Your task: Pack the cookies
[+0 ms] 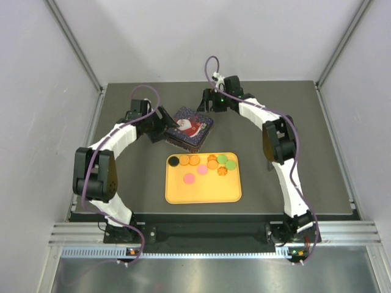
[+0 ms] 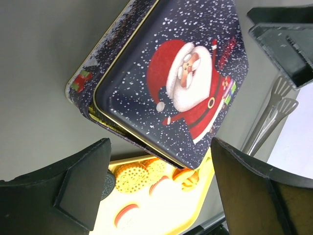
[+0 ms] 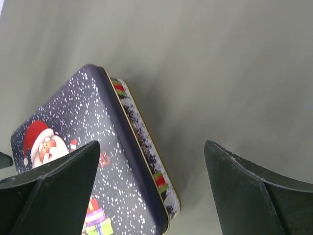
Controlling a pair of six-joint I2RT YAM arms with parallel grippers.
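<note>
The cookies (image 1: 194, 161) lie on a yellow tray (image 1: 208, 190): orange, pink, green and one black, in the tray's far half. Behind the tray stands a dark blue Santa tin (image 1: 190, 129), its lid (image 2: 176, 83) sitting askew on the base. My left gripper (image 1: 165, 128) is at the tin's left edge, open and holding nothing. The left wrist view shows that gripper (image 2: 159, 196) above the tin's corner, with cookies (image 2: 131, 176) beyond it. My right gripper (image 1: 204, 105) hangs open past the tin's far right corner. In the right wrist view the tin (image 3: 98, 161) sits under the left finger of this gripper (image 3: 151, 191).
The dark mat (image 1: 293, 122) ends at white enclosure walls with metal frame posts (image 1: 335, 55) at the back corners. The right arm's elbow (image 1: 276, 140) stands right of the tray. The rail (image 1: 214, 235) with both arm bases runs along the near edge.
</note>
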